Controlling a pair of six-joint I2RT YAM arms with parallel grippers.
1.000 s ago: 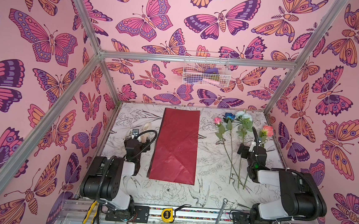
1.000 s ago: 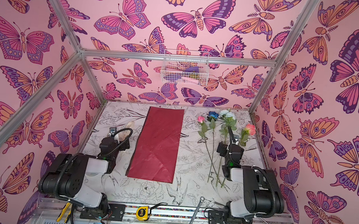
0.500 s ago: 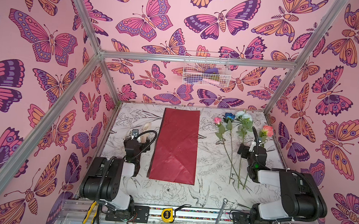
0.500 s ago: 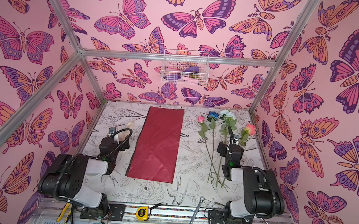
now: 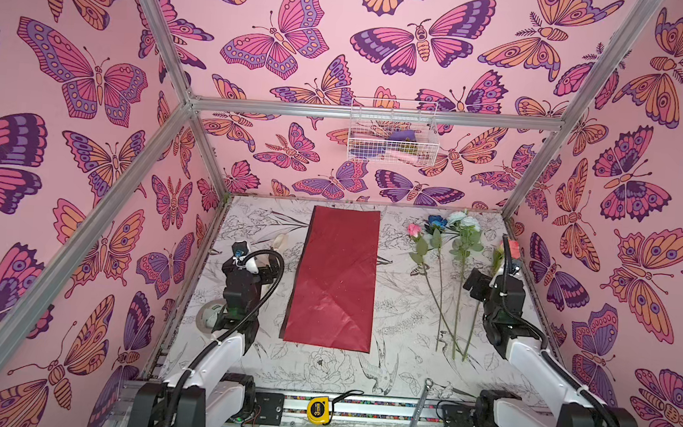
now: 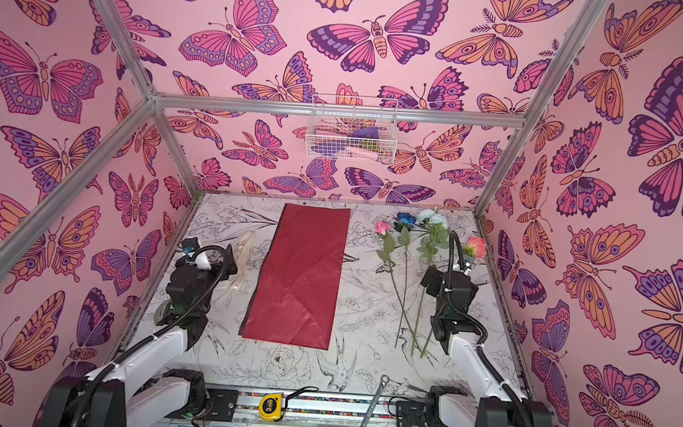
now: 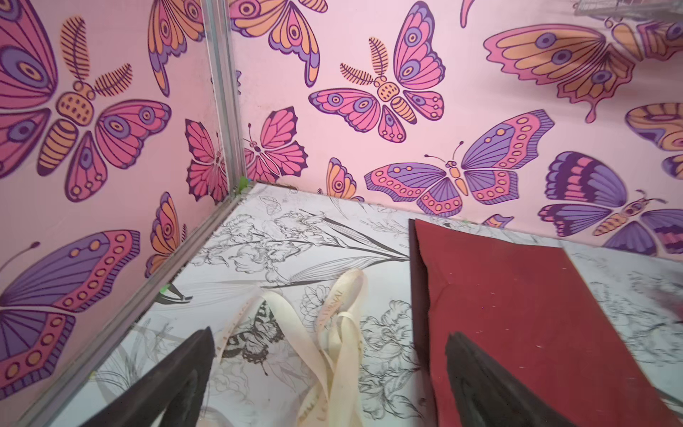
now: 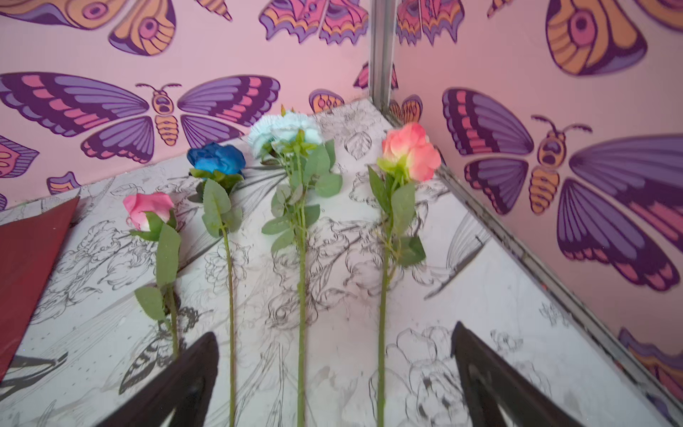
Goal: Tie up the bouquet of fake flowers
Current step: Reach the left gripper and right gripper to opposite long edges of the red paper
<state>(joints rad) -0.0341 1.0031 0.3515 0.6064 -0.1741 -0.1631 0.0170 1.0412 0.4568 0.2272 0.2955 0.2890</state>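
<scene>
The bouquet's fake flowers lie loose and side by side on the table's right: pink, blue, pale white and peach heads. Their green stems converge toward the front. My right gripper hovers open over the stems, holding nothing; in a top view it sits between the white and peach flowers. Dark red wrapping paper lies flat mid-table. My left gripper stands open above a cream ribbon, just left of the paper.
A wire basket hangs on the back wall. A yellow tape measure and a wrench lie at the front rail. A pale round roll sits behind the left arm. Butterfly-printed walls and aluminium posts close in the table.
</scene>
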